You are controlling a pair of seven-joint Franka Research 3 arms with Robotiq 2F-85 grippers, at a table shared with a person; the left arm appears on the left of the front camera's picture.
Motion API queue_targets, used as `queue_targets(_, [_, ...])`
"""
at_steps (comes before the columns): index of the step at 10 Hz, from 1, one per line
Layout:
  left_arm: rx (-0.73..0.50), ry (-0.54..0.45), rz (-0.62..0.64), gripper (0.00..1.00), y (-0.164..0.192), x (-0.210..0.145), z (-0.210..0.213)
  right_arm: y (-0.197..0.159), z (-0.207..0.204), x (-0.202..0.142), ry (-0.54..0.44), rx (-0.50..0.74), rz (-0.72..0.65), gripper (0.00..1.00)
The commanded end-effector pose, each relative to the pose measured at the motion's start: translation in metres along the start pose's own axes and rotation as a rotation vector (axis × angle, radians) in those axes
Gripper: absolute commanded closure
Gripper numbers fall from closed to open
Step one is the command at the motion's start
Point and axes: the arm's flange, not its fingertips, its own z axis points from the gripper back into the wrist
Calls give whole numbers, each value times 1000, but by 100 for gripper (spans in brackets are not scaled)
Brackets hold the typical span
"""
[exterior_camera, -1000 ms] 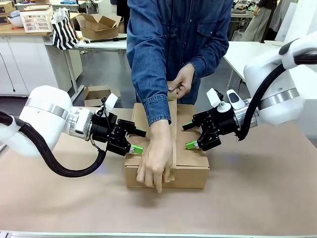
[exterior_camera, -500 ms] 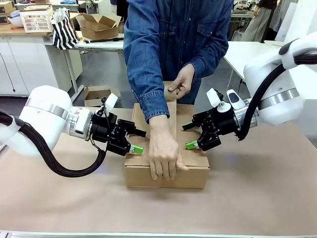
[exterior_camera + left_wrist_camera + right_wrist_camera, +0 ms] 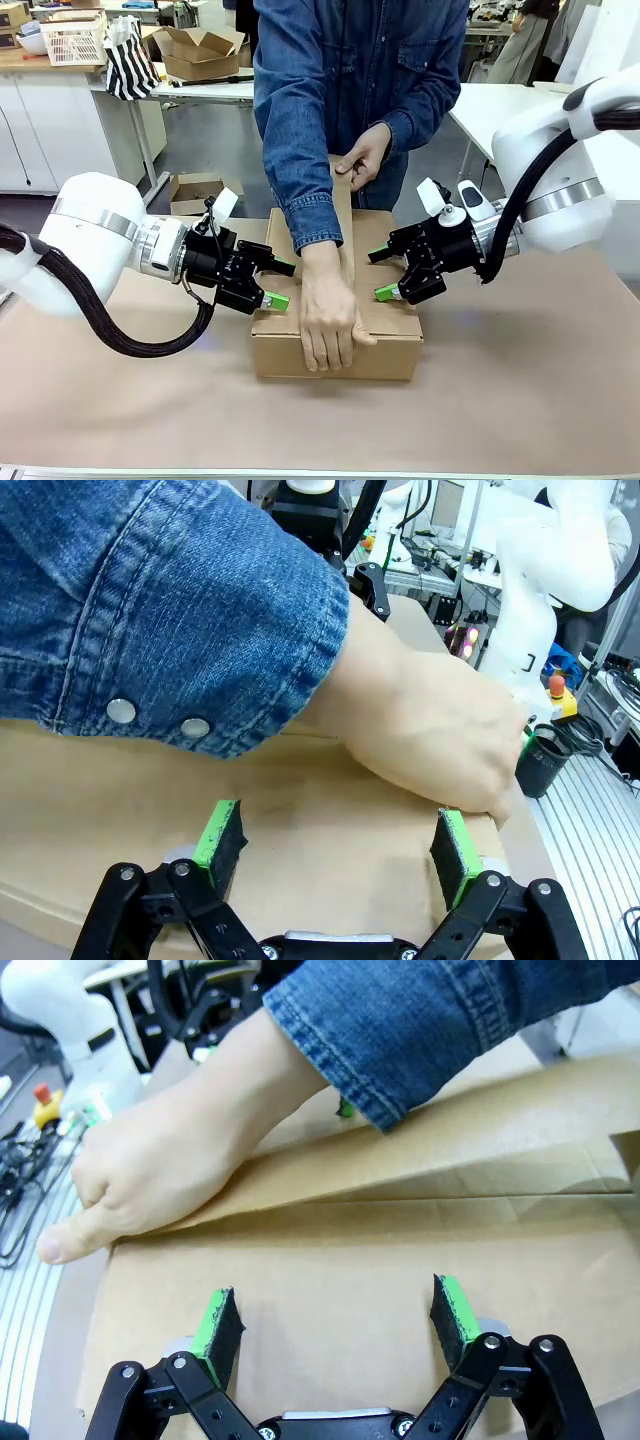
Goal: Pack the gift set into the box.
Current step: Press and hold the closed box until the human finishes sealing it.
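A workshop room with white cabinets, a striped bag and a smaller carton on a far bench lies behind the brown-covered desk (image 3: 520, 400), where the box (image 3: 385, 335) sits in the middle between the two arms. From the front, a person in a denim shirt presses one hand (image 3: 328, 320) flat on the near end of the top flaps and lifts a long brown strip (image 3: 343, 215) with the other hand (image 3: 365, 160) at the far end. The left gripper (image 3: 272, 285) is wide and empty, at the box's left edge; the right gripper (image 3: 388, 275) is likewise wide and empty, over the right side of the top. In the left wrist view, green pads (image 3: 222, 835) stand apart above the cardboard, with the sleeve (image 3: 150, 600) and pressing hand just beyond. In the right wrist view, the pads (image 3: 452, 1310) are spread over a flat flap, and the hand holds down one end of the raised brown strip. The gift set is hidden, presumably inside, so packing looks done; what seems left is closing and sealing the top.
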Motion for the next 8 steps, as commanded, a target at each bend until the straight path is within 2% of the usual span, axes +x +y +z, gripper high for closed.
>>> queue_targets(1, [-1, 0, -5, 0, -1, -1, -1, 1, 0, -2, 7, -4, 10, 0])
queue_targets(8, [-1, 0, -5, 0, -1, -1, -1, 1, 0, -2, 7, -4, 10, 0])
